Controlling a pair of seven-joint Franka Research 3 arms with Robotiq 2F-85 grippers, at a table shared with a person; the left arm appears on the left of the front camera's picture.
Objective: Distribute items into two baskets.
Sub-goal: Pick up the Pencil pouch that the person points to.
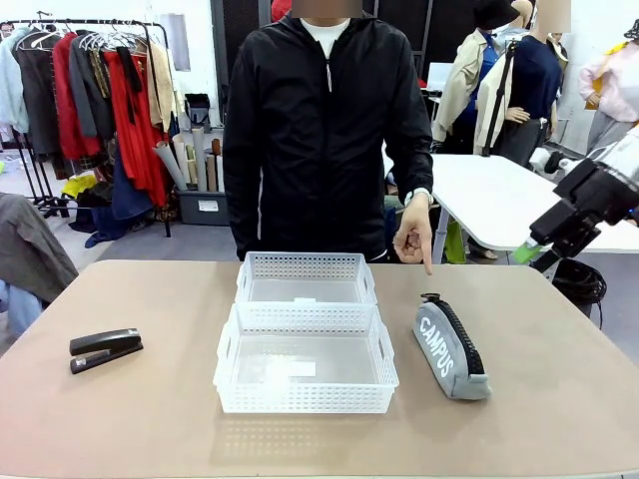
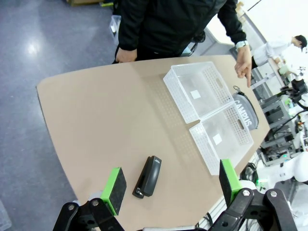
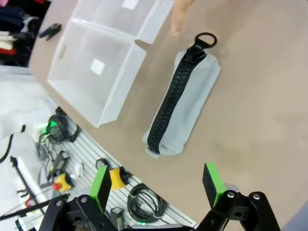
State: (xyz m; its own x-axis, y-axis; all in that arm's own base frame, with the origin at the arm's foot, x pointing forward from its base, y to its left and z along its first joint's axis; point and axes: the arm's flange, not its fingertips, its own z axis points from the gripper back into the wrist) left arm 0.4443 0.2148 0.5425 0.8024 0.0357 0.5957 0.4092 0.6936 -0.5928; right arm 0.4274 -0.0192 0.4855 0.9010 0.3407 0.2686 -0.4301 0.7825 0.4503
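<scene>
Two white lattice baskets stand end to end at the table's middle, the far basket (image 1: pixel 306 265) toward the person and the near basket (image 1: pixel 305 397) toward me; both are empty. The grey "CAMPUS" pouch (image 1: pixel 451 349) lies to their right. Just beyond it, the person's hand (image 1: pixel 414 239) points a finger down at the table. The black stapler (image 1: pixel 105 349) lies at the left. My left gripper (image 2: pixel 171 185) hangs open high above the stapler (image 2: pixel 149 175). My right gripper (image 3: pixel 156 183) is open up and to the right of the pouch (image 3: pixel 185 103), off the table's right edge (image 1: pixel 534 249).
The person in a black jacket (image 1: pixel 324 130) stands at the far edge. A clothes rack (image 1: pixel 90 90) and a white table (image 1: pixel 499 195) are behind. Cables and gear (image 3: pixel 139 199) sit below the table's near edge. Bare tabletop (image 2: pixel 106 120) lies between stapler and baskets.
</scene>
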